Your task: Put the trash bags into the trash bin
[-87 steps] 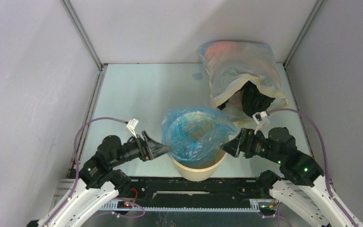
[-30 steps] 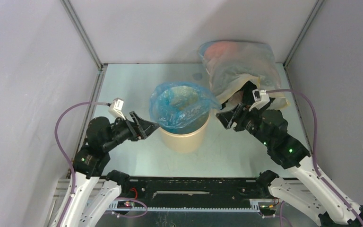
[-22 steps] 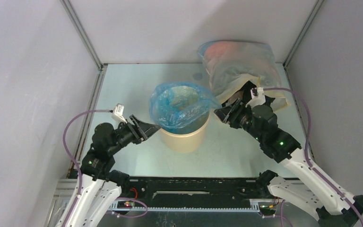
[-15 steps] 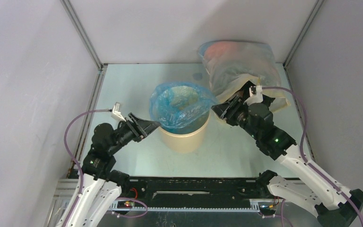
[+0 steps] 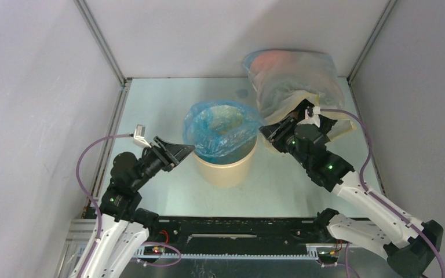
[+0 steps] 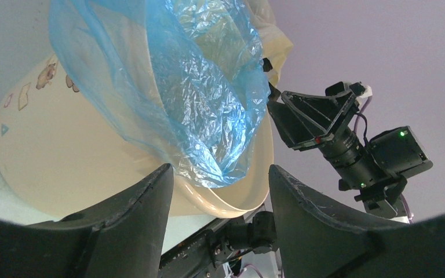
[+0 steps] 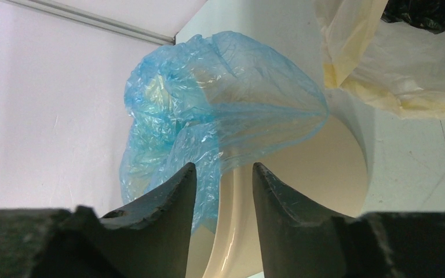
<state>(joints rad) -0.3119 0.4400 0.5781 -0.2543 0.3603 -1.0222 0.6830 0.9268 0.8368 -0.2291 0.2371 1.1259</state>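
Trash bin (image 5: 227, 168): stood upright about mid-table (image 5: 162, 104), with the cloudy sack (image 5: 292, 81) just beside it on the far right. I could not tell whether the two touched.

Trash bag (image 5: 220, 132): the blue film sat in the mouth of the bin. Its body was sunk inside and its hem puffed up above the rim, spilling over the wall on the left arm's side. I could not see it smoothed down over the rim anywhere.

Left gripper (image 5: 179, 152): jaws were partly open with nothing clamped. Its wrist view showed a hanging fold of film and the bin's rim in line with the gap, beyond the fingertips (image 6: 162, 174).

Right gripper (image 5: 271, 132): jaws were parted by a narrow gap, with the tips at the hem on the opposite side. Its wrist view showed film hanging by the inner face of one finger (image 7: 188, 174), and no pinch was evident.

Why the arms flanked the bin: I judged that each was placed to take its own side of the hem and stretch the mouth over the rim. One arm alone would only drag such thin film sideways.

Progress: the bag looked to be in the bin, but the lining was unfinished.

Risk: the film looked light and crinkly, likely to slip from a shallow bite. An uneven pull might slide or tip the bin.
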